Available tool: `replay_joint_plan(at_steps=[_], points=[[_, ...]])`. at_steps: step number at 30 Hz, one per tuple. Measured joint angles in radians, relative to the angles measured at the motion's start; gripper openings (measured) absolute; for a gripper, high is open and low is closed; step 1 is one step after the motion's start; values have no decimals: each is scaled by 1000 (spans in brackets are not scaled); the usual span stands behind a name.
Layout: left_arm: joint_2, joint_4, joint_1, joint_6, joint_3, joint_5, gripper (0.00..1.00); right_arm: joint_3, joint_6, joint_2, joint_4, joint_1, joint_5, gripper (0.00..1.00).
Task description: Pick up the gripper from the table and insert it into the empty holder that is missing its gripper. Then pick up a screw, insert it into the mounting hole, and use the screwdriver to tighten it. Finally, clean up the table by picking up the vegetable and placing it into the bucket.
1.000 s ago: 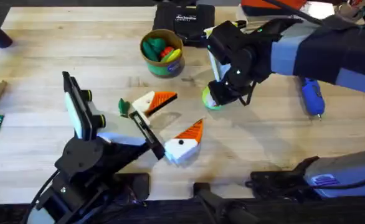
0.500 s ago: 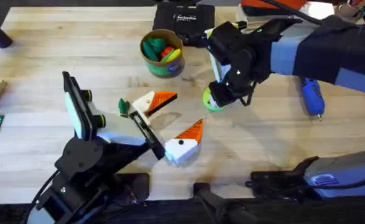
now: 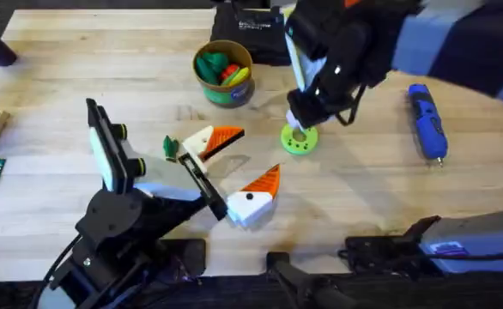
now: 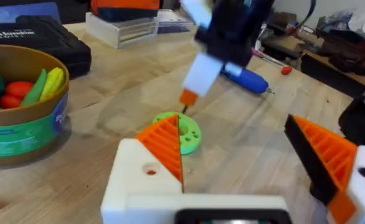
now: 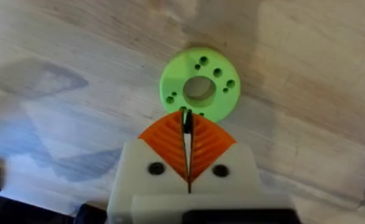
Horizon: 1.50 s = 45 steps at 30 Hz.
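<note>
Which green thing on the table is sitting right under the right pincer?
The lime-green disc with holes, flat on the wood under the right pincer. The small dark-green vegetable lies farther left, and the bucket stands behind.

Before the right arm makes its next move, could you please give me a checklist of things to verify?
1. Right gripper shut on a thin dark piece: ok.
2. That piece is a screw: cannot tell.
3. Right gripper over the lime-green disc: ok.
4. Left gripper open and empty: ok.
5. Screwdriver lying free: ok.
6. Vegetable in the bucket: not ok, it lies on the table.
</note>
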Motion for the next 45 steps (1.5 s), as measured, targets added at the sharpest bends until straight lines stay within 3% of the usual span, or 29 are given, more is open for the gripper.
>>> replay_joint_plan(at_steps=[7, 15, 19, 28, 45], points=[[0, 0, 0, 0, 0, 1, 990, 207, -79, -37, -47, 0, -53, 8], [0, -1, 0, 1, 0, 1, 990, 343, -103, -37, -108, 16, -217, 8], [0, -1, 0, 46, 0, 10, 990, 390, -117, -37, -141, 64, -242, 8], [0, 0, 0, 165, 0, 31, 990, 424, -125, -38, -146, 190, -252, 8], [0, 1, 0, 167, 0, 54, 990, 427, -125, 20, -96, 362, -256, 7]])
